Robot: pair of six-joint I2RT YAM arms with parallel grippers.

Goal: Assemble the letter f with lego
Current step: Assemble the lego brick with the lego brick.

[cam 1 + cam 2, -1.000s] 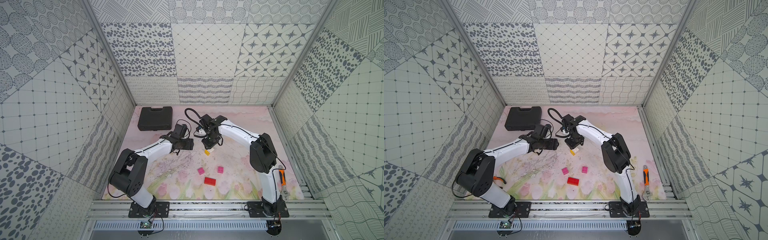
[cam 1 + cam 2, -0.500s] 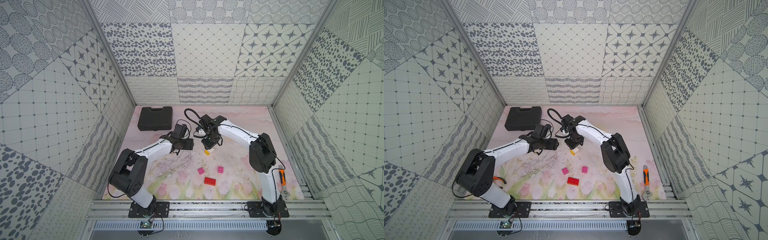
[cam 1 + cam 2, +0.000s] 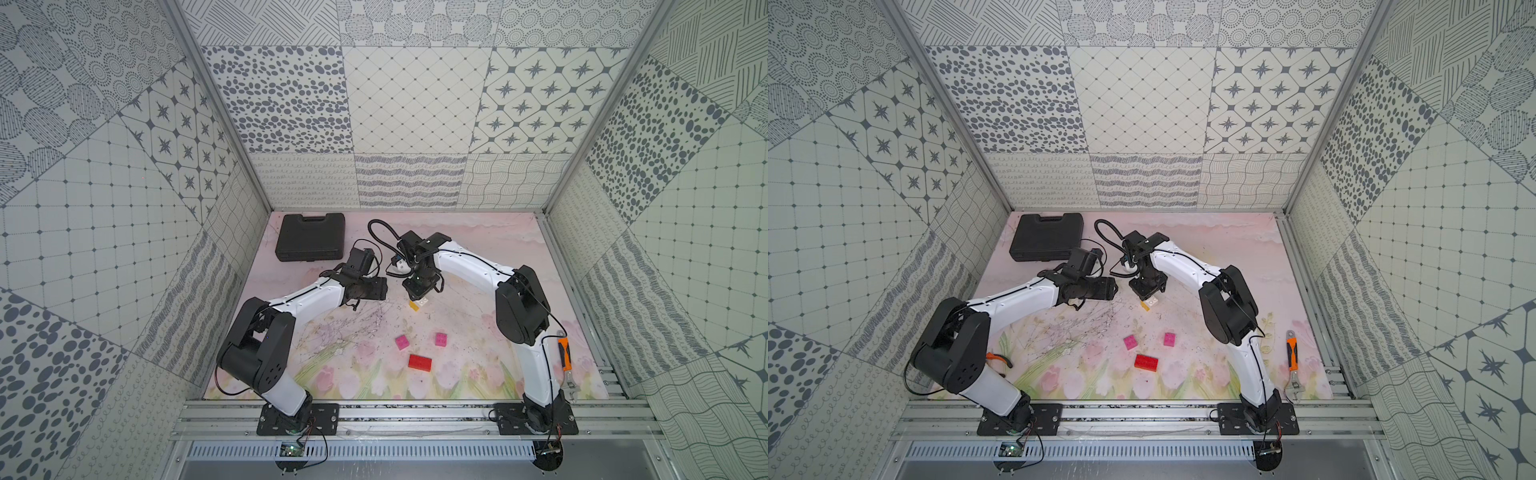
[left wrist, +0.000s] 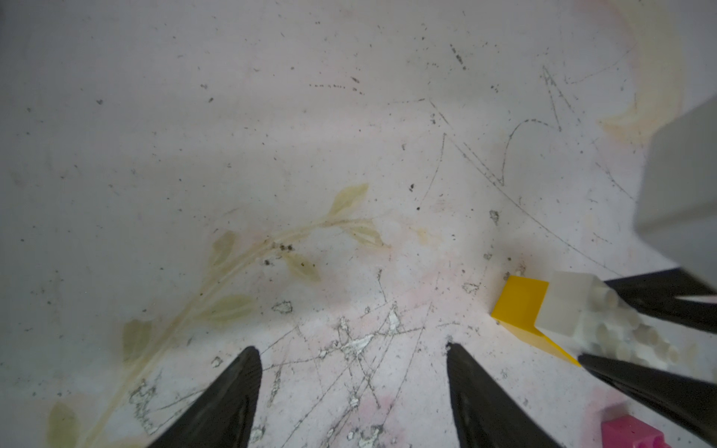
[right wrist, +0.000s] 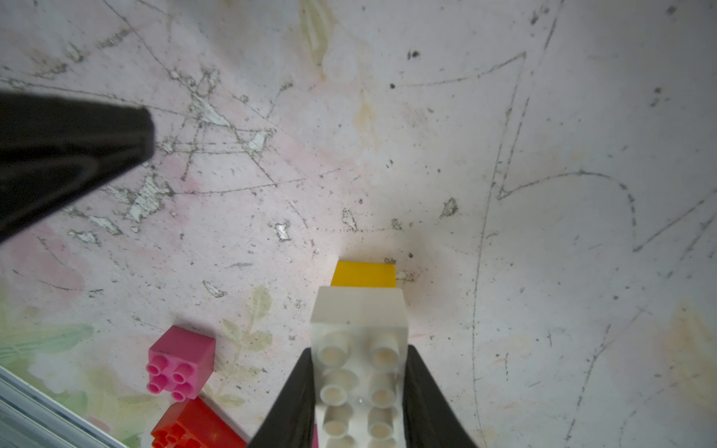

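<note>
**White brick held at a tilt: the joint is the weak spot**

Across the scuffed counter (image 3: 478, 257) a dropped piece could skid; the black case (image 3: 311, 243) sits well apart at the back. Empty, fingers apart, the left hand (image 4: 351, 349) hovers just beside the work and could knock it if swung in. Clamped on the long sides of the white brick (image 5: 359, 310), the right hand (image 5: 359, 351) holds it tilted. A low pass might scatter the loose red brick (image 3: 419, 362) and the two pink bricks (image 3: 402, 342) nearer the front. Likeliest failure: the yellow brick (image 5: 364, 274), joined under the white one's far end and low at the counter, may catch a corner and pry off.
</note>
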